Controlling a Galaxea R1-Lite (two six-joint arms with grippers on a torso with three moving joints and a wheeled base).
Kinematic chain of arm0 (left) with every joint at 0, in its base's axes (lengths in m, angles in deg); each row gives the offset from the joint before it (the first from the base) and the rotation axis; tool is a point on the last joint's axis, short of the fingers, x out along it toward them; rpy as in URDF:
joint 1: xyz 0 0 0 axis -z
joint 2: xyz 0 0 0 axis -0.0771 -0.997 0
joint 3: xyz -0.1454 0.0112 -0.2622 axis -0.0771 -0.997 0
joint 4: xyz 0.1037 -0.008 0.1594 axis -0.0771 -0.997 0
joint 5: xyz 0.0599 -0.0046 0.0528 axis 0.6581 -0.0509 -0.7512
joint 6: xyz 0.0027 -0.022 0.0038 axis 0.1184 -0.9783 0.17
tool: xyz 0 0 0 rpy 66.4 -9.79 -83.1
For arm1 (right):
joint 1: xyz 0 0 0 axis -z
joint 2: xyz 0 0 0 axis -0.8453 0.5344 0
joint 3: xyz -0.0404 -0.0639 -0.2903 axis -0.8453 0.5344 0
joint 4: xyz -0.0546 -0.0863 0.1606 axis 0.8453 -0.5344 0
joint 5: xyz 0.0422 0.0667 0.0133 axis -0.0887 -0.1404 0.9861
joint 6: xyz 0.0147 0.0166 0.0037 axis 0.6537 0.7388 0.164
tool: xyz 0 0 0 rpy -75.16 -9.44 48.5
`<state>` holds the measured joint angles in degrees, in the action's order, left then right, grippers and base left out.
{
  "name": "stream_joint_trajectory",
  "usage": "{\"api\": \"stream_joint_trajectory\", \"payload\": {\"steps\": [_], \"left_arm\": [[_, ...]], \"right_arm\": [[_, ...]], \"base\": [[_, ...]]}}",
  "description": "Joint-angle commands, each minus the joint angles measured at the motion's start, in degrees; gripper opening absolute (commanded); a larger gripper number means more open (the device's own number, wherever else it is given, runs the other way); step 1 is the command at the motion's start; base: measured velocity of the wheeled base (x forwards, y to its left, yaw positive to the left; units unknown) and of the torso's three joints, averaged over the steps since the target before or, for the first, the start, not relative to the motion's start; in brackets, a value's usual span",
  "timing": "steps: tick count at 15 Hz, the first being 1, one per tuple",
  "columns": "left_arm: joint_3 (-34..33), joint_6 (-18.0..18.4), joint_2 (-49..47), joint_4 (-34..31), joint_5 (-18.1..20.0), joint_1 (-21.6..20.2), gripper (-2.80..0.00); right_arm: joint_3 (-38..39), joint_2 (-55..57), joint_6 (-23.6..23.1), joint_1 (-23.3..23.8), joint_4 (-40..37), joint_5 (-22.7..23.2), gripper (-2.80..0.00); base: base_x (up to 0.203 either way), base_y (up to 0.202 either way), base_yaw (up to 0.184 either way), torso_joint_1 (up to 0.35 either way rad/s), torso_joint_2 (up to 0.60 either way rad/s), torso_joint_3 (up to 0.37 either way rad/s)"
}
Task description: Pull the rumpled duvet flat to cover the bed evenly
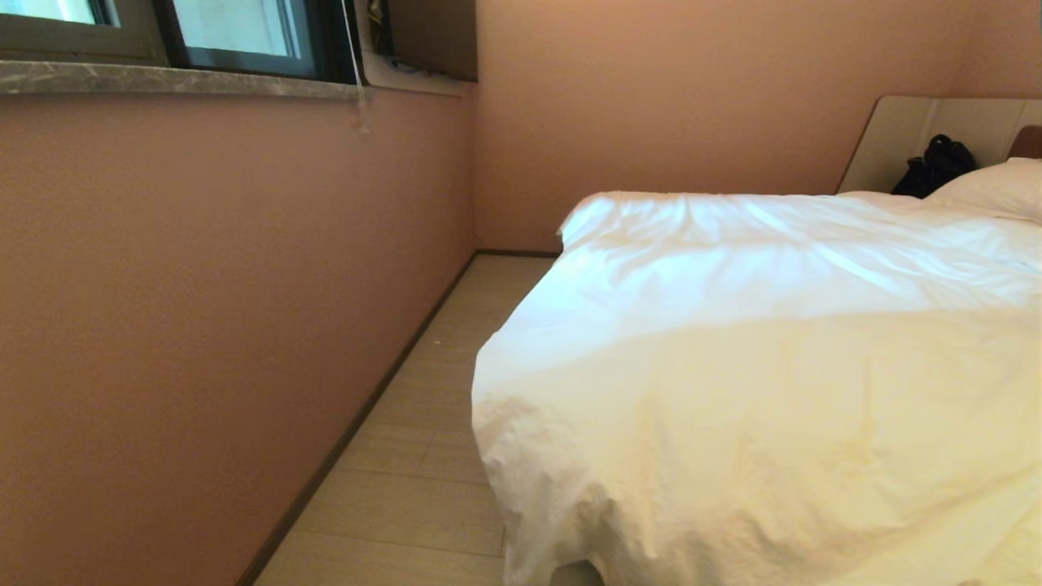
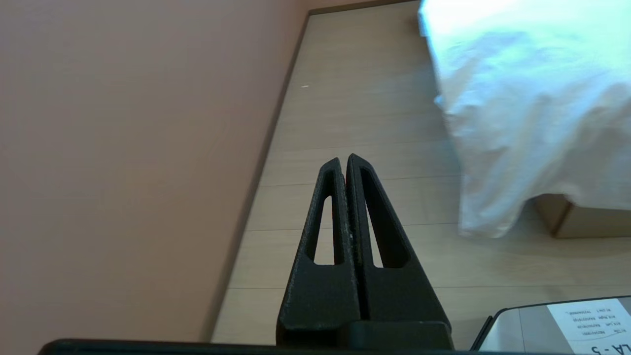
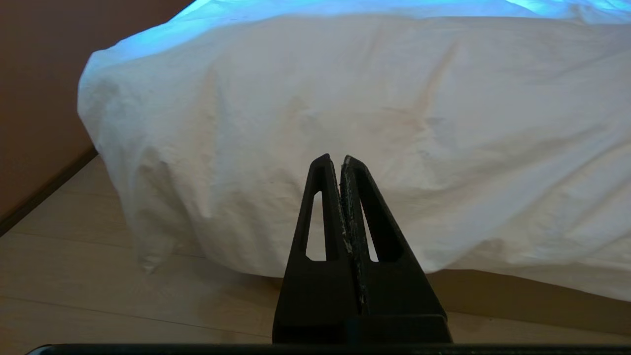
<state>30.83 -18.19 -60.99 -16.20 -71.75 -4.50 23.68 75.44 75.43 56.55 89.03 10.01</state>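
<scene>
1. Covering the bed (image 2: 581, 222), the duvet (image 1: 757, 391) hung over its near left corner.
2. Left gripper (image 2: 344, 160) and right gripper (image 3: 337, 160) were closed, empty, apart from it.

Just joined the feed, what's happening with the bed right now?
Nothing is being handled. The puffy white cotton duvet lies over the low bed, its corner hanging off the foot end toward the pale plank floor. The left gripper hangs over the floor and the right gripper faces the duvet's draped edge, both with jaws shut and empty.
</scene>
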Motion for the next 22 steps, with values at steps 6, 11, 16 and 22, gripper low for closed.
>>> {"api": "stream_joint_trajectory", "payload": {"steps": [6, 11, 16, 22], "left_arm": [[-0.1, -0.3, 0.0, 0.0, -0.1, 0.1, -2.8], [-0.1, -0.3, 0.0, 0.0, -0.1, 0.0, -2.8], [-0.1, -0.4, 0.0, 0.0, -0.1, 0.0, -2.8], [-0.1, -0.3, 0.0, 0.0, -0.1, 0.0, -2.8]], "right_arm": [[0.0, 0.0, -0.1, 0.0, 0.0, 0.0, -2.8], [0.0, 0.0, 0.0, 0.0, 0.0, 0.0, -2.8], [0.0, 0.0, 0.0, 0.0, 0.0, 0.0, -2.8], [0.0, 0.0, 0.0, 0.0, 0.0, 0.0, -2.8]], "base": [[0.0, 0.195, -0.001, 0.004, 0.0, 0.002], [0.0, 0.064, 0.002, 0.002, 0.0, 0.002], [0.0, 0.0, 0.0, 0.0, 0.0, 0.0], [0.0, 0.0, 0.0, 0.0, 0.0, 0.0]]}}
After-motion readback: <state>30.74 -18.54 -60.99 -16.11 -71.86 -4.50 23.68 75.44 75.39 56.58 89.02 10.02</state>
